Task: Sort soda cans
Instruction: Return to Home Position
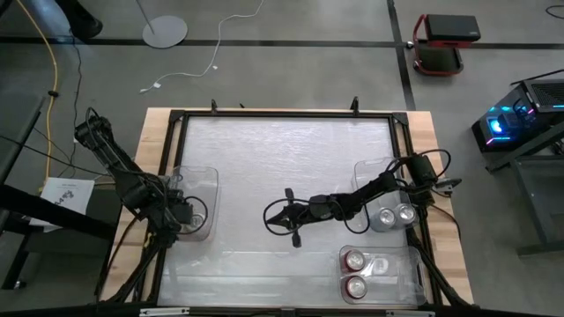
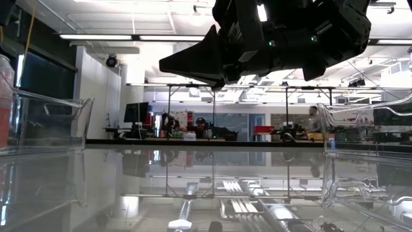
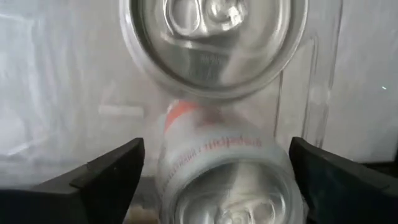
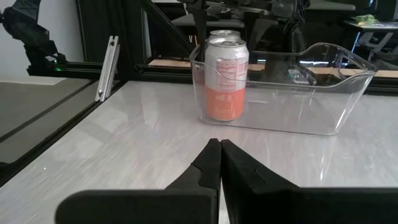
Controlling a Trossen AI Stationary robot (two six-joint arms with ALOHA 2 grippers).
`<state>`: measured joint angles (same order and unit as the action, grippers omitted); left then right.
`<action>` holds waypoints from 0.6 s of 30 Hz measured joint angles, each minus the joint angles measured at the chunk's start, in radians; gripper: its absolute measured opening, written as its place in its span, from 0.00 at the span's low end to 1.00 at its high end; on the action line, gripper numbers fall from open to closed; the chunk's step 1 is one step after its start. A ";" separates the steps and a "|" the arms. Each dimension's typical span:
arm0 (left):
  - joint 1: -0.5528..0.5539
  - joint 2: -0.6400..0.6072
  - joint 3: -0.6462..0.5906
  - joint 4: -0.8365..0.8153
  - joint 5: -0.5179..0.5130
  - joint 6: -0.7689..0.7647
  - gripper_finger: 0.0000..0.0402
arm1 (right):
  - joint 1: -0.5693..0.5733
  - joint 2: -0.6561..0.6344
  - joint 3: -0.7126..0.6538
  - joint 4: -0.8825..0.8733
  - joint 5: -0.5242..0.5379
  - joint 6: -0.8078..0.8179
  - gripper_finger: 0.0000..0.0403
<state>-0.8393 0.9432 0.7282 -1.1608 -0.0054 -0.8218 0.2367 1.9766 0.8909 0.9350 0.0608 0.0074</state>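
In the left wrist view two pale pink-white cans with orange bands stand side by side, one can (image 3: 211, 43) farther off and one can (image 3: 227, 186) right below the camera. My left gripper (image 3: 217, 149) is open above the nearer can, a finger on either side without touching it. These cans (image 4: 226, 74) stand in the clear left tray (image 1: 189, 198). My right gripper (image 4: 219, 155) is shut and hovers over the table's middle (image 1: 280, 217), pointing at that tray. Two silver cans (image 1: 396, 215) stand in the right far tray, and two red cans (image 1: 355, 273) stand in the right near tray.
The clear right far tray (image 1: 374, 172) and right near tray (image 1: 397, 273) sit along the table's right side. A black frame (image 1: 282, 113) runs round the white tabletop. Bare tabletop lies between the left tray and my right gripper (image 2: 212, 61), which hangs high in the low view.
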 joint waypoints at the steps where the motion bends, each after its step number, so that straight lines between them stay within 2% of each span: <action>1: 0.000 -0.001 0.002 -0.007 0.016 -0.008 0.94 | 0.000 0.000 0.000 0.000 0.000 0.000 0.00; 8: -0.002 -0.001 0.077 -0.092 0.120 -0.116 0.93 | 0.000 0.000 0.000 0.004 0.001 0.000 0.00; 11: -0.002 -0.001 0.153 -0.223 0.130 -0.165 0.93 | -0.001 0.000 0.000 0.008 0.002 -0.006 0.00; 15: -0.002 -0.001 0.269 -0.364 0.089 -0.188 0.93 | -0.001 0.000 0.000 0.017 0.002 -0.007 0.00; 18: -0.002 -0.002 0.360 -0.409 -0.005 -0.201 0.93 | -0.001 -0.002 0.000 0.015 0.003 -0.013 0.00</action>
<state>-0.8410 0.9417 1.0879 -1.5702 -0.0108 -1.0229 0.2356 1.9743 0.8909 0.9503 0.0635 -0.0053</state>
